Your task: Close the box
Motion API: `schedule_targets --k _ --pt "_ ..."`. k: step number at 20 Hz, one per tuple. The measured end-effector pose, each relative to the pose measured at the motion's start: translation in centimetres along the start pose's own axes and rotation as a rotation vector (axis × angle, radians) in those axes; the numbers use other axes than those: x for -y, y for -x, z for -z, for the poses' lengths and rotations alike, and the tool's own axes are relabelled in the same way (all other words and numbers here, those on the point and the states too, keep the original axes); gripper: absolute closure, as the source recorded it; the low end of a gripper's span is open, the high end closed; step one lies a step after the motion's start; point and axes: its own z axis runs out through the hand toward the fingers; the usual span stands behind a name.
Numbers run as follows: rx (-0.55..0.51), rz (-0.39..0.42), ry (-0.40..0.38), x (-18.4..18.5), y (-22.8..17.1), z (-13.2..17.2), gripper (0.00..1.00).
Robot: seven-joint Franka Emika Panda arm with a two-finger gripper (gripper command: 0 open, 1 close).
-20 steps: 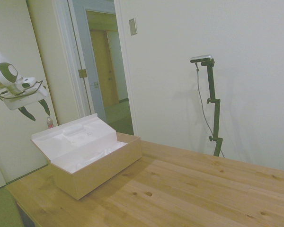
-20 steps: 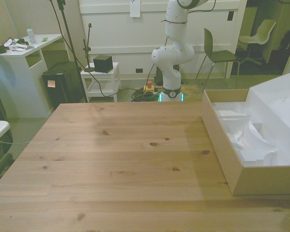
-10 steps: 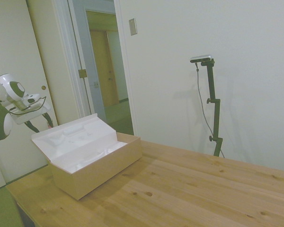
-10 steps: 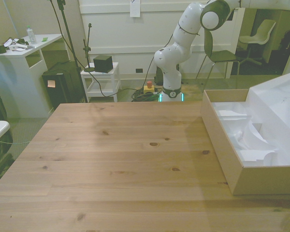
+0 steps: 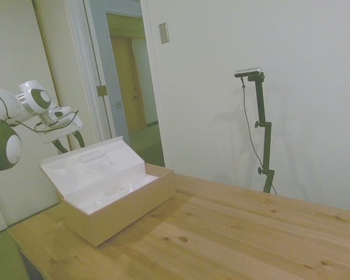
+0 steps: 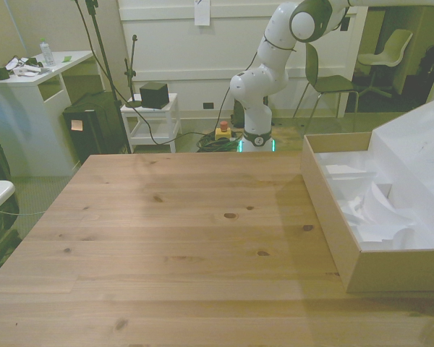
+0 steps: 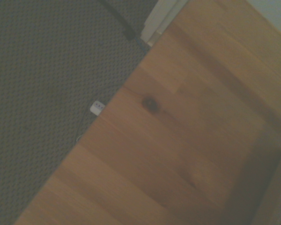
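Note:
The tan cardboard box lies at one end of the wooden table, at the front view's right. Its white inside holds crumpled white paper. The white-lined flap lid stands open, leaning back from the far long side, and shows in the front view as the lid. My gripper hangs just behind the lid's top edge, open, its two dark fingers spread apart with nothing between them. The front view cuts the gripper off; only the arm shows there.
The wrist view shows the table's corner, dark carpet beyond it, and a blurred dark edge at one corner. Behind the robot stand a white desk, a small white cart and a chair.
The arm swung over from the side toward the box, bringing the gripper close behind the lid's top edge. The lid now stands slightly more upright.

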Motion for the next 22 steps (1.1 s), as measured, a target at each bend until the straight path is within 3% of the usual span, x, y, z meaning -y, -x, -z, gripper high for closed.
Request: schedule_targets --k 5,11,18,22 --pt "-0.008 -0.14 0.002 -9.5 -4.9 3.5 0.0" --pt "0.05 -0.265 0.014 -24.6 -11.2 -2.6 0.0" --pt "0.049 -0.367 -0.018 -36.6 -9.2 -6.2 0.0" --pt "0.075 -0.461 -0.044 -47.4 -6.5 -9.0 0.0"
